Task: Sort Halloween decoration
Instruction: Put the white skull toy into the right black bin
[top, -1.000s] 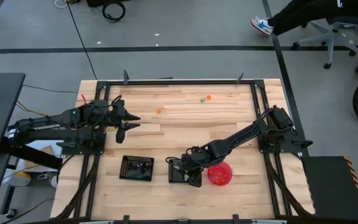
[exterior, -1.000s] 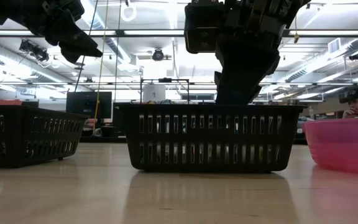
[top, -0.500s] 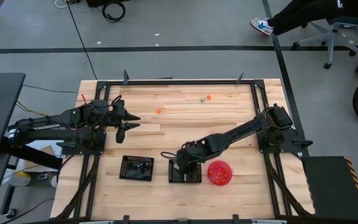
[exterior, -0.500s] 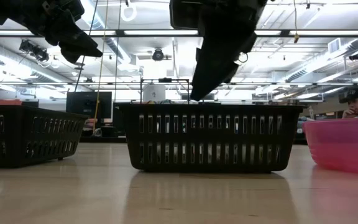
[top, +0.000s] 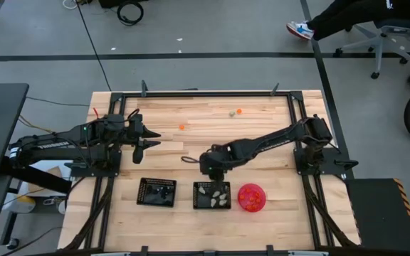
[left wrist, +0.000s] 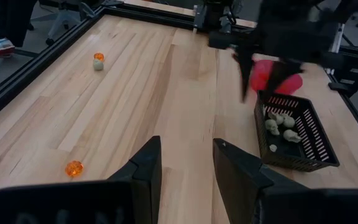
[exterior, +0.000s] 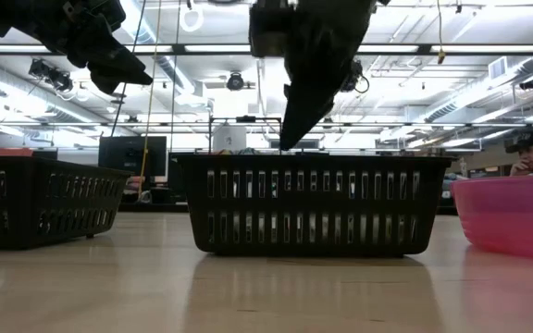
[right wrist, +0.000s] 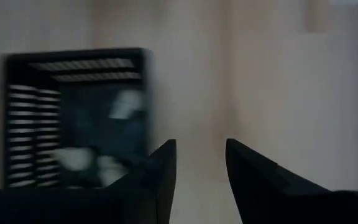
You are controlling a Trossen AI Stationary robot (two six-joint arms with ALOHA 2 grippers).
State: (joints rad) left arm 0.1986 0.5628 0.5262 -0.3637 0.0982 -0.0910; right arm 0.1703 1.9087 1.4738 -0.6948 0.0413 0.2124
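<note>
Hanging above the table just behind the middle tray [top: 211, 195], the right gripper [top: 206, 165] is seen with its fingers [right wrist: 164, 171] parted and nothing between them. In this tray several pale trinkets [top: 213, 192] are lying, as is also shown in the left wrist view [left wrist: 281, 122]. The left tray [top: 156, 192] holds dark pieces that cannot be told apart. A pink bowl [top: 252, 198] stands just beside the middle tray, on its right. On the bare wood, well apart from the trays, an orange trinket [top: 181, 127] lies alone, and near the far edge a pale one [top: 232, 112] and a second orange one [top: 239, 112] lie side by side. The left gripper [top: 152, 139] is held over the left part of the table, its fingers [left wrist: 146, 167] spread and empty.
</note>
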